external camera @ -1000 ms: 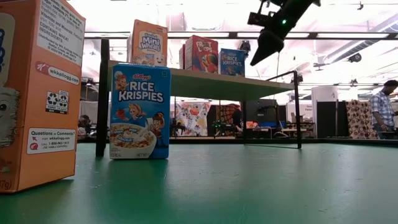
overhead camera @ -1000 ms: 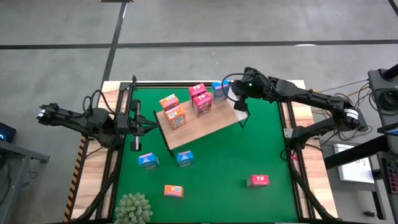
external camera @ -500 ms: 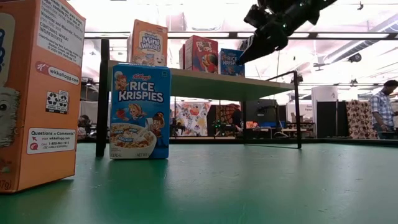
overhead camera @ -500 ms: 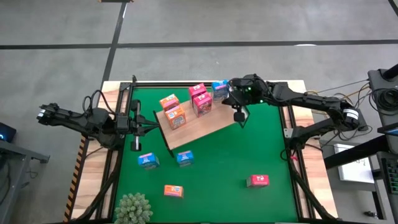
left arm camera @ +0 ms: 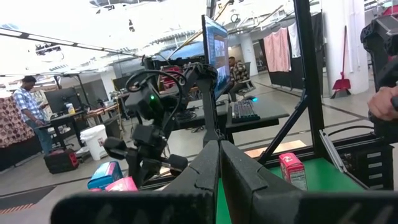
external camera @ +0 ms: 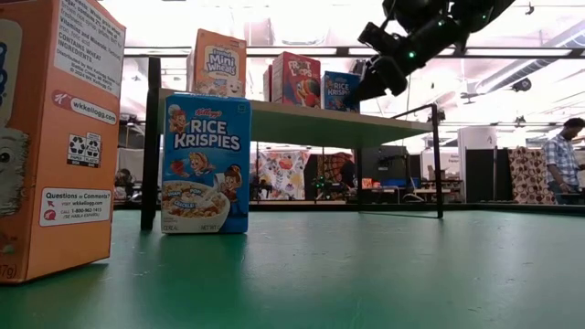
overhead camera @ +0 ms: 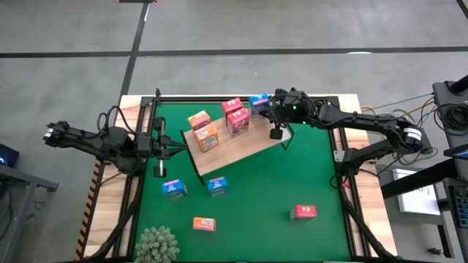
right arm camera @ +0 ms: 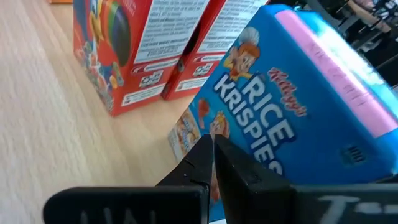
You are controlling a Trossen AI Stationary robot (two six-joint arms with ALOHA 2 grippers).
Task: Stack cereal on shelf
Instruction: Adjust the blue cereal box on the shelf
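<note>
The shelf (overhead camera: 241, 150) stands on the green mat and carries two orange cereal boxes (overhead camera: 202, 128), two pink-red ones (overhead camera: 235, 115) and a blue one (overhead camera: 258, 101) at its far right corner. My right gripper (right arm camera: 212, 144) is shut. It slants down over that corner, with its tips right at the blue box's printed front (right arm camera: 261, 124). In the low view its tips (external camera: 364, 91) sit beside the blue box (external camera: 341, 91). My left gripper (left arm camera: 217, 155) waits shut above the mat's left edge (overhead camera: 175, 151). My right gripper has its shut fingertips against or just short of the lower part of the blue box's front face (right arm camera: 233, 134), coming from the table's right and slanting down. I cannot tell whether they touch. The box stands upright on the shelf board.
On the mat in front of the shelf stand two blue boxes (overhead camera: 174, 188) (overhead camera: 217, 186), an orange box (overhead camera: 204, 224) and a pink-red box (overhead camera: 303, 212). A fuzzy green plant (overhead camera: 156, 246) sits at the near left. Open mat lies right of the shelf.
My right gripper, shut throughout, has sunk and swung from pointing down off the shelf's right end to slanting toward the blue box. Its tips have moved toward the table's left and near side, up to that box.
</note>
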